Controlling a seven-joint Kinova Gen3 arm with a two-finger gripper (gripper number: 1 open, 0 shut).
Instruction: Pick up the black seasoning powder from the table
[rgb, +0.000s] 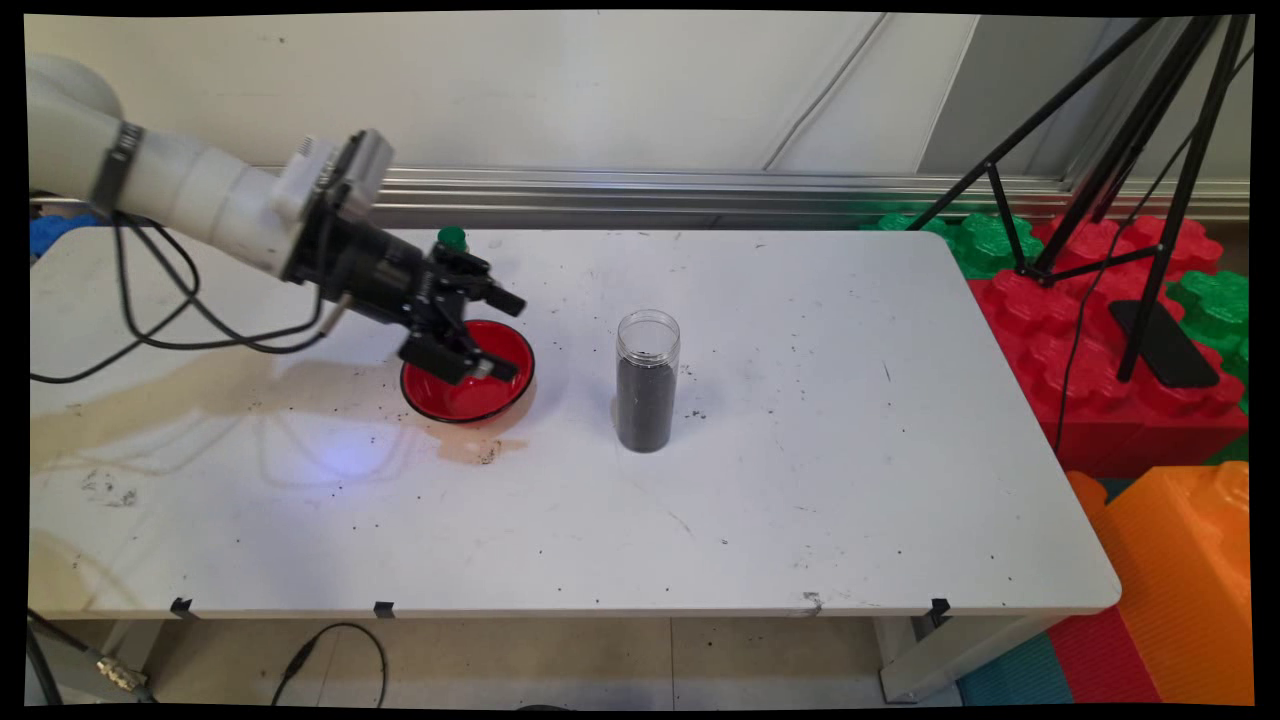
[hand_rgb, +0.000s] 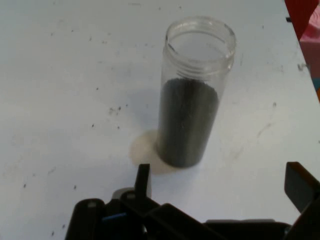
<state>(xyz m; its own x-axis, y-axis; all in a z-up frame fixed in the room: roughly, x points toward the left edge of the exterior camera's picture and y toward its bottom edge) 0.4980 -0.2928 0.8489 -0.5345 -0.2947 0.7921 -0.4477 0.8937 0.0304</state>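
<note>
Black two-finger gripper (rgb: 490, 340) hangs over the shallow red bowl with a black rim (rgb: 468, 372), tilted and aimed right at the tall clear plastic jar (rgb: 647, 380). Fingers are spread wide, nothing between them; in the hand view one fingertip (hand_rgb: 143, 180) sits lower left and the other at the right edge, with the jar (hand_rgb: 192, 95) up between them but well ahead.

Jar: straight-walled cylinder, open threaded neck, no lid, filled roughly two-thirds with fine black granules. Stands upright mid-table, apart from the bowl. Bowl looks glossy, smooth lacquer-type finish, empty as far as I can see, though the gripper covers part of it. A small green round object (rgb: 452, 238) sits behind the wrist, mostly hidden; can't tell what it is.

White table (rgb: 800, 500) is flat, matte, scuffed, peppered with black grains, and has the gripper's brownish shadow near the bowl.

Risks, my read:
- Jar is tall on a narrow base, so a side knock from one finger would likely tip it, and the open mouth means the granules dump out.
- Smooth clear plastic could slip in a light pinch.
- Lower finger is very close to the bowl rim; a drop or sweep could drag or flip the bowl.
- Hanging black cables (rgb: 160, 320) could snag.
</note>
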